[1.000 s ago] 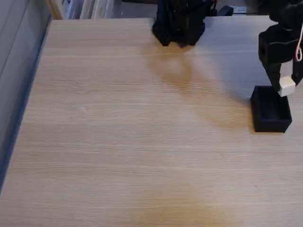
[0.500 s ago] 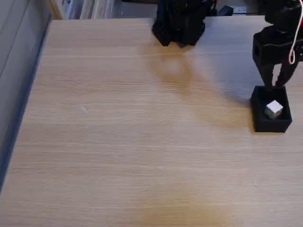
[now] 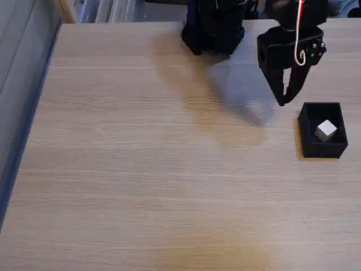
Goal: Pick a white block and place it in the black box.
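Taking the box as the landmark: far to its left the pale wood worktop lies bare, with a grey-blue strip along its left edge. Up and to the left of the box, at the worktop's far edge, stands the black arm base. Closer in, just up and left of the box, the tool hangs point-down over bare wood, its two fingers drawn close together at the tips and gripping nothing; a red-and-white cable runs down its side. The box is small, matte black, open-topped and thin-walled. Inside it, near the middle, rests the block, a small plain white cube with matte faces, sitting slightly skewed to the box walls. Half a second ago the tool stood right over the box's far wall with its fingers spread; now it has swung away to the left, clear of the box. The block lies below and to the right of the tool, apart from it.
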Available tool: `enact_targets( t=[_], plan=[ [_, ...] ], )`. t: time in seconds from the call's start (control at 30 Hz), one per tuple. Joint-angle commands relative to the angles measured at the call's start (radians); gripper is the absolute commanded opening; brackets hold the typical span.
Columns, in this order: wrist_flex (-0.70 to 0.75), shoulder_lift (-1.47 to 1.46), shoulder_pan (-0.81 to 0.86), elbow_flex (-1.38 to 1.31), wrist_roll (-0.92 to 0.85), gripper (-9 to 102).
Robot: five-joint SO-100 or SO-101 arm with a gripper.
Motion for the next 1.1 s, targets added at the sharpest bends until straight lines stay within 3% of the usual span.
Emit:
enact_targets(
  t=[0.0,0.37,0.9,1.07],
  plan=[
    [-0.087,0.138,0.054,0.152,-0.087,0],
    [-0.272,0.571,0.222,0.758,-0.25,0],
    [-0.129,1.124,0.413,1.233,-0.388,0],
    [0.005,1.204,0.396,1.235,-0.313,0]
  ],
)
